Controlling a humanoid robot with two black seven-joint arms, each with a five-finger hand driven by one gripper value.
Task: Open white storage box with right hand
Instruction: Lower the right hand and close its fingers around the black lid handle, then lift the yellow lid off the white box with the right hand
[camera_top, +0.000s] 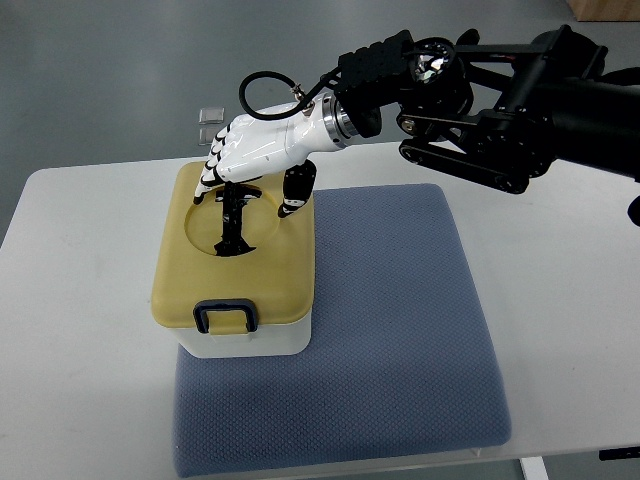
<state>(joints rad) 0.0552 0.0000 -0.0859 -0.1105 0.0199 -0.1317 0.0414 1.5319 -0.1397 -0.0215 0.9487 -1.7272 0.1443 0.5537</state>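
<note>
Storage box (243, 338), white with a yellowish lid (265, 270) in place and a dark latch (225, 316) on its near edge, stands on the left part of a blue-grey mat (400, 330) on the white desk (560, 300). The right hand (250, 165) reaches over the lid's far side, fingers (213, 172) curled down to the round recess and thumb (295, 192) touching the lid, gripping nothing that shows clearly.
</note>
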